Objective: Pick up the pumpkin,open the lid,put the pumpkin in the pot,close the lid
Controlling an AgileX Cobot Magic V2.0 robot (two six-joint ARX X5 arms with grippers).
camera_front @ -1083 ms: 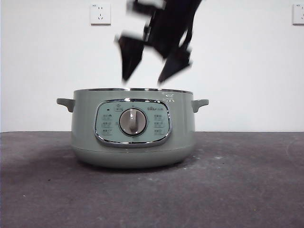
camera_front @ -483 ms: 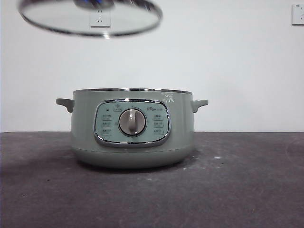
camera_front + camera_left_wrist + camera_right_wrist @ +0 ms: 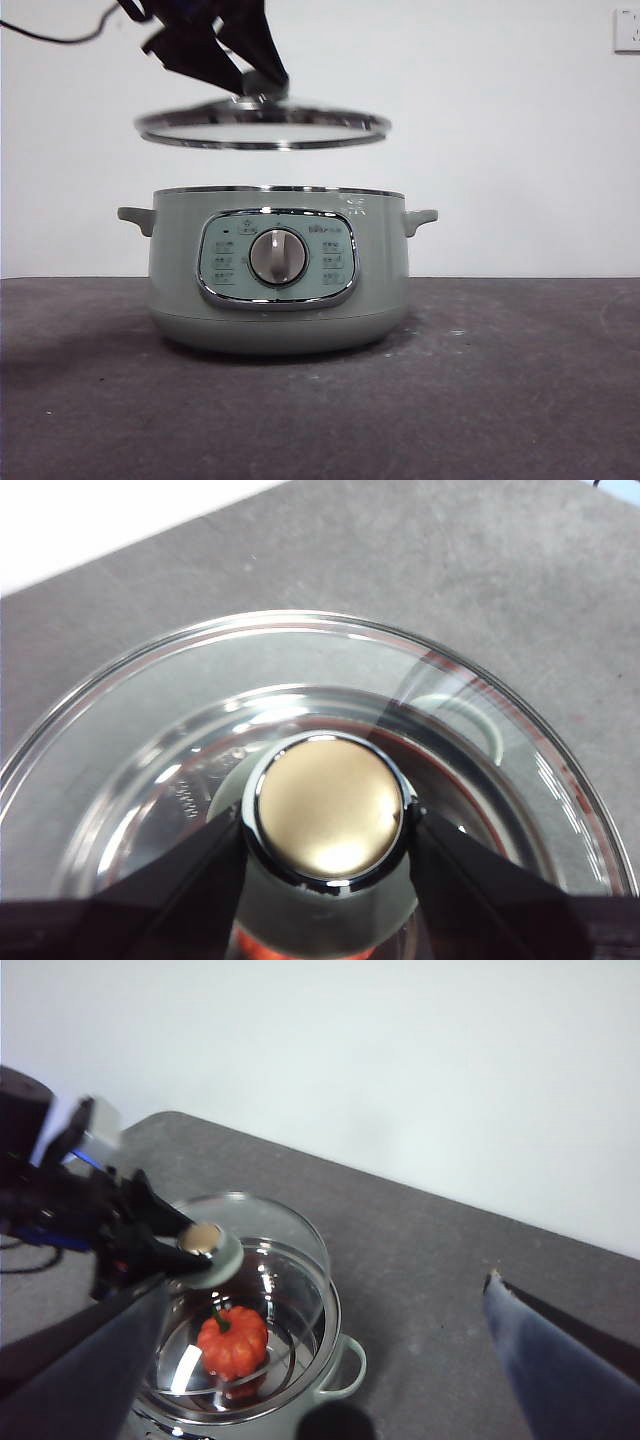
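The sage-green pot [image 3: 278, 270] stands on the dark table. My left gripper [image 3: 255, 85] is shut on the knob [image 3: 330, 815] of the glass lid [image 3: 263, 128] and holds it level a little above the pot's rim, slightly left of centre. The small orange-red pumpkin [image 3: 232, 1340] lies on the bottom inside the pot [image 3: 330, 1360], seen in the right wrist view through and beside the lid [image 3: 290, 1240]; the pot wall hides it in the front view. My right gripper [image 3: 325, 1285] is open and empty, high above and back from the pot.
A white wall with sockets [image 3: 628, 30] stands behind the table. Dark table surface [image 3: 520, 380] spreads in front of and to both sides of the pot. A black cable [image 3: 50, 38] hangs at the top left.
The open gripper above the pot has risen out of the front view. The lid came in at the top left, then moved right and down over the pot.
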